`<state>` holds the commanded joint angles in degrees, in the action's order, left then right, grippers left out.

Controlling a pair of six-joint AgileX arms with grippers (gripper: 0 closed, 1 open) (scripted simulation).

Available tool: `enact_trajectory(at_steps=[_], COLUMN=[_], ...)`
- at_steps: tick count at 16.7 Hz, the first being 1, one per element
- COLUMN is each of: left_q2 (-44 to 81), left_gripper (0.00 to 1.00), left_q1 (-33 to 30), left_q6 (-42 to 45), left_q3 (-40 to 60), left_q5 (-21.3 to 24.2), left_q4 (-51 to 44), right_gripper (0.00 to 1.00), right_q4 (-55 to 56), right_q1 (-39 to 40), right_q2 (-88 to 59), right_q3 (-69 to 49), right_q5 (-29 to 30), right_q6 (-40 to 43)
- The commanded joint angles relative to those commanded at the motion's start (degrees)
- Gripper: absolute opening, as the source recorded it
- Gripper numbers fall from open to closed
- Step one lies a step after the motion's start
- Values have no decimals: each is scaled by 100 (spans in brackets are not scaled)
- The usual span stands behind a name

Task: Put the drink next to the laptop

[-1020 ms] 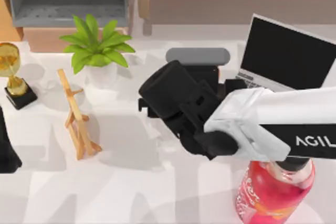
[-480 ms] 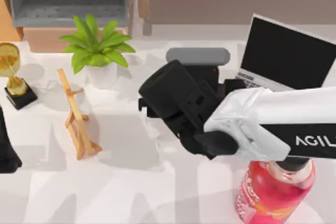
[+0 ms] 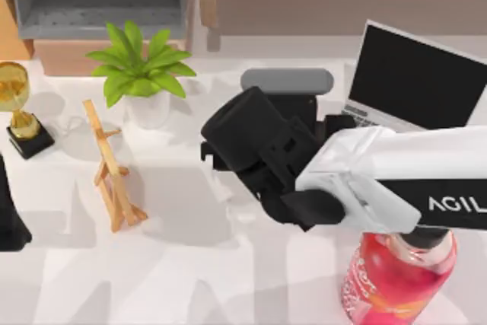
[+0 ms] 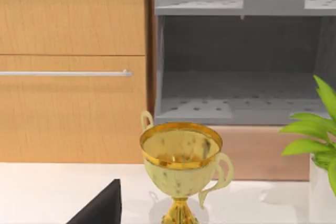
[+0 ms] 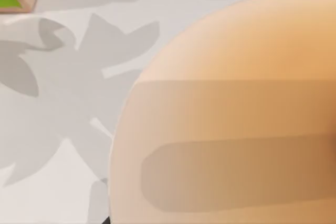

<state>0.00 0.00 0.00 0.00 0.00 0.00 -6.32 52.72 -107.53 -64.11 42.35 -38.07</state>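
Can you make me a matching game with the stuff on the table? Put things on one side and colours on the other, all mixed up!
Things:
1. trophy
2. plant
3. bottle
4. laptop screen

Colours:
A. pink
B. black
C. gold
D. green

Right pairs: 1-C, 2-D, 3-A, 4-B.

The trophy stands at the table's left edge, the plant just to its right, the bottle at the near right under the right arm, and the laptop at the far right.
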Motion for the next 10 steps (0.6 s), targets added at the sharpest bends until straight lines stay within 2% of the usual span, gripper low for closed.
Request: enact_trajectory(at_steps=[10], left_q2=[0], left_gripper=[100], left_q1=[0], left_q6=[0], left_q3=[0], left_q5=[0], left_q4=[0], right_gripper=[0], right_q4=[-123], right_q1=[-75], right_q2=[220], right_q3=[-167], right_q5=[-19], right_q6=[72])
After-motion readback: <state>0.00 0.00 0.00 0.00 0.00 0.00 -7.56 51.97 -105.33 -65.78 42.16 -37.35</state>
